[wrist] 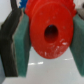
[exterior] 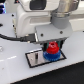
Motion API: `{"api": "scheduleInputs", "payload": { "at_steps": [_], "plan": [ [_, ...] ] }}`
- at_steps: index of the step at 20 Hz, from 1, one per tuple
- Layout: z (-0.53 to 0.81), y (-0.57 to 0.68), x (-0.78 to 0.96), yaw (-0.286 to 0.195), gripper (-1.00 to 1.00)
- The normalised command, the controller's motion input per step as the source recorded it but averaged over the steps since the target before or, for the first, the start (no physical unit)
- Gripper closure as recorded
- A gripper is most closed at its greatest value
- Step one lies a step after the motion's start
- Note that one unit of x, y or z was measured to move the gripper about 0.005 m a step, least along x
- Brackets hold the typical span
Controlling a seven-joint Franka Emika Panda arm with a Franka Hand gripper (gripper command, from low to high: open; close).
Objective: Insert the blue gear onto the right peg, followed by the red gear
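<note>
In the exterior view my gripper (exterior: pixel 51 48) hangs over the black-rimmed white plate (exterior: pixel 34 59) and is shut on the red gear (exterior: pixel 52 49). The blue gear (exterior: pixel 50 56) lies flat on the plate right beneath it, with the red gear sitting just on or above it. The right peg is hidden behind the gears and gripper. In the wrist view the red gear (wrist: pixel 50 31) fills the middle, its dark centre hole visible, clamped between two teal pads (wrist: pixel 22 47). A bit of the blue gear shows there at the top left.
The white arm body (exterior: pixel 35 17) fills the upper part of the exterior view, with a black cable (exterior: pixel 15 36) running to the exterior view's left. The plate rests on a white table (exterior: pixel 15 72).
</note>
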Motion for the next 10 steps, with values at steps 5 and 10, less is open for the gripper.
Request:
{"api": "scheduleInputs", "payload": {
  "at_steps": [5,10],
  "plan": [
    [0.38,0.10,0.00,0.000,1.00],
    [0.27,0.05,0.02,0.000,1.00]
  ]
}}
